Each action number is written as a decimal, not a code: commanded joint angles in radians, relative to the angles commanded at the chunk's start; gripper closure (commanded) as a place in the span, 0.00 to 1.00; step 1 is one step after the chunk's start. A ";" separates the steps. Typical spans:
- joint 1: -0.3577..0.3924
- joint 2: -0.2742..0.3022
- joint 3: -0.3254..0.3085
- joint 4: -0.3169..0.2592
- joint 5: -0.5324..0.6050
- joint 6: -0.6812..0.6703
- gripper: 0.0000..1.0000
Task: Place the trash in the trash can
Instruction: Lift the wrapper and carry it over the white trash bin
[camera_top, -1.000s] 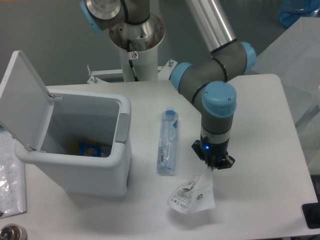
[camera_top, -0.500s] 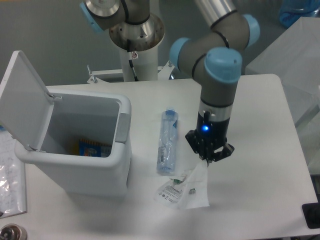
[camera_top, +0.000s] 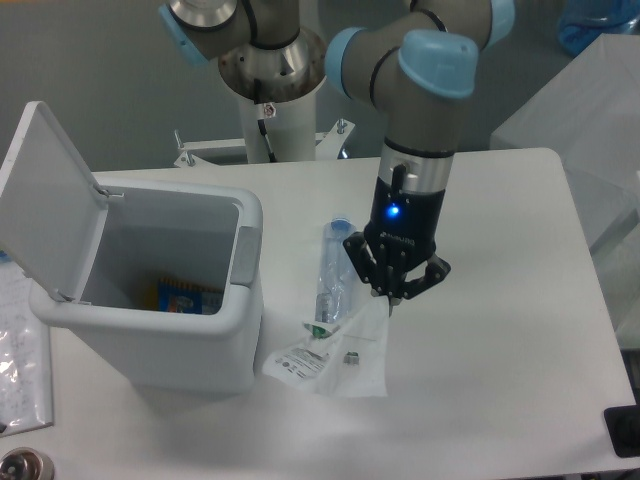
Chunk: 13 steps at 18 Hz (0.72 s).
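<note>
Fixed camera view here, watching my UR5e. The gripper (camera_top: 391, 300) has its fingers pinched shut on the top edge of the clear plastic bag (camera_top: 330, 358), the one with the white printed label. The bag hangs down and to the left from the fingertips, above the middle of the table (camera_top: 500, 330) towards its front edge; I can't tell if its low end touches the surface. The clear plastic bottle (camera_top: 334, 272) with the blue cap lies flat mid-table, just beside the gripper on the bin side. The white trash can (camera_top: 170, 340) sits at the left of the table with its lid (camera_top: 45, 205) swung up and open. Inside I can see an orange-and-blue packet (camera_top: 187, 298) at the bottom.
</note>
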 joint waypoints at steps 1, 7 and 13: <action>0.000 0.011 -0.002 0.000 -0.011 0.000 1.00; -0.008 0.101 -0.055 0.002 -0.084 0.002 1.00; -0.024 0.152 -0.080 0.002 -0.112 0.005 1.00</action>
